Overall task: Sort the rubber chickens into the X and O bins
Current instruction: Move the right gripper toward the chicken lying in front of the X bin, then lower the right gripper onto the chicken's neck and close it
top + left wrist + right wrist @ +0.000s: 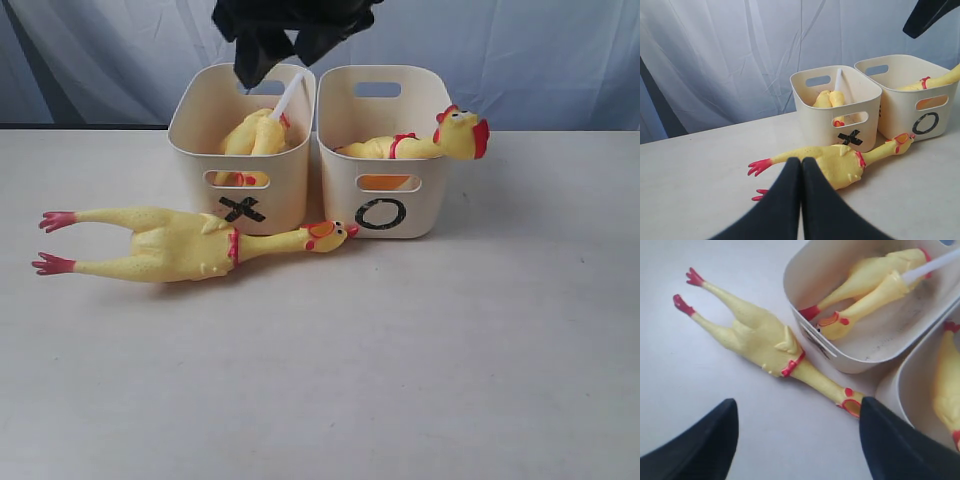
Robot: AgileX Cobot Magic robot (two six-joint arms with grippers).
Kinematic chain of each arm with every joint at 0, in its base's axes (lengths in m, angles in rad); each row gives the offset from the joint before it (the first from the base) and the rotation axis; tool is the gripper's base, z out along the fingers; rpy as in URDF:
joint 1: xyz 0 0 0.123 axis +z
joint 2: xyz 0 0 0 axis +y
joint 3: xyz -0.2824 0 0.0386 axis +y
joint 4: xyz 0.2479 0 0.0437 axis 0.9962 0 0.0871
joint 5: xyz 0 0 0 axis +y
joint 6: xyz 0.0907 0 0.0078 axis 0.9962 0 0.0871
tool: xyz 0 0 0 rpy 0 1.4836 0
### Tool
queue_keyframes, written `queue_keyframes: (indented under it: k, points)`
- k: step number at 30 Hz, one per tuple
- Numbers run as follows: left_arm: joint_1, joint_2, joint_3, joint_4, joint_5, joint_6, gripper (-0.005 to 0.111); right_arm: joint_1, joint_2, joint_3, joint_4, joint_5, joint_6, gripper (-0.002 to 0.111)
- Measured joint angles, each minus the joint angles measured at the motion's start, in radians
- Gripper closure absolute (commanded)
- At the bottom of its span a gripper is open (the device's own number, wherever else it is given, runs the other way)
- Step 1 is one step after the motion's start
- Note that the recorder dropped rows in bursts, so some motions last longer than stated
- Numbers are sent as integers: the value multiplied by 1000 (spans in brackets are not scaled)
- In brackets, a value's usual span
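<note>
One rubber chicken [190, 245] lies flat on the table in front of the X bin [195, 130], its head toward the O bin [340, 190]. Two chickens [255, 135] are piled in the X bin, with a white tube [288, 95] sticking up. Another chicken [420, 145] lies in the O bin, head over the right rim. My right gripper [262, 55] hangs open above the X bin; in its wrist view table and the lying chicken's head show between its fingers. My left gripper [801, 165] is shut and empty, short of the lying chicken [840, 162], outside the exterior view.
The two bins stand side by side, touching, at the back of the cream table [400, 360]. A pale curtain [520, 50] hangs behind them.
</note>
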Motion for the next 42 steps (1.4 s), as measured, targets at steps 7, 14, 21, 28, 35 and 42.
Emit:
queue_keyframes:
  k: [7,14,21,28,35,42]
  points:
    - [0,0,0,0,0,0,107,71,0,75,-183,0,-36,44]
    - [0,0,0,0,0,0,107,144,0,210,-322,2,-81,54]
    - [0,0,0,0,0,0,107,203,0,310,-415,2,-94,54]
    - [0,0,0,0,0,0,107,277,0,449,-606,-107,-99,54]
    - [0,0,0,0,0,0,107,297,11,586,-690,-370,-101,54]
    - [0,0,0,0,0,0,107,298,69,654,-812,-521,-101,54]
